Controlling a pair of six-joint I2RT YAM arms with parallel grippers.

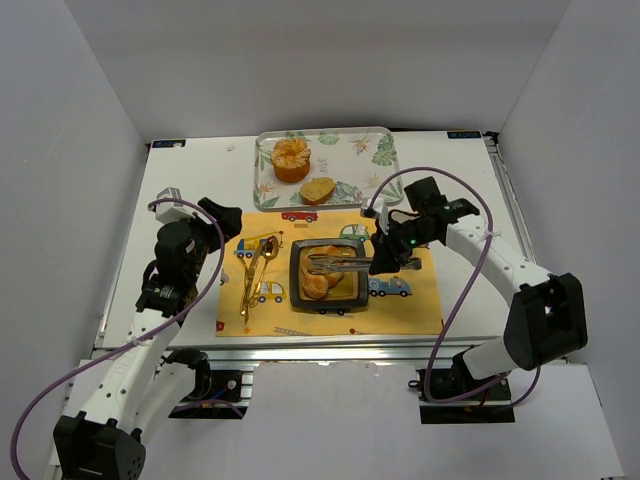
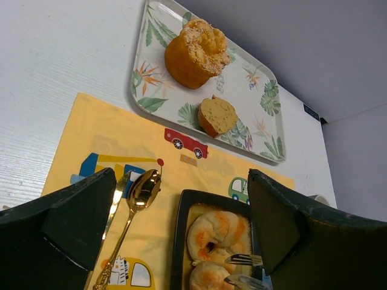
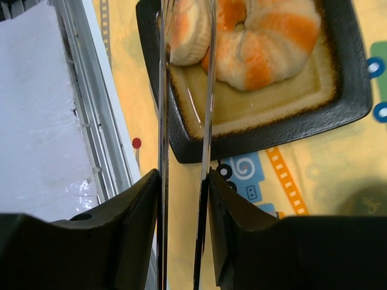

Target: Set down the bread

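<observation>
Two golden-brown bread rolls [image 1: 322,280] lie in a square black plate [image 1: 296,262] on the yellow mat. In the right wrist view the larger roll [image 3: 266,33] lies beside the smaller roll [image 3: 186,36]. My right gripper [image 1: 386,258] is shut on metal tongs [image 1: 340,263], as the right wrist view [image 3: 184,181] shows. The tong arms [image 3: 162,109] reach over the plate [image 3: 272,130] and stand either side of the smaller roll. My left gripper [image 1: 216,222] is open and empty, left of the plate. Its view shows both rolls [image 2: 217,232] and the tong tips [image 2: 245,260].
A leaf-patterned tray [image 1: 380,150] at the back holds an orange muffin-like cake [image 1: 291,158] and a tan slice [image 1: 318,189]. A gold spoon [image 1: 262,262] lies on the yellow mat [image 1: 400,310], left of the plate. White walls enclose the table.
</observation>
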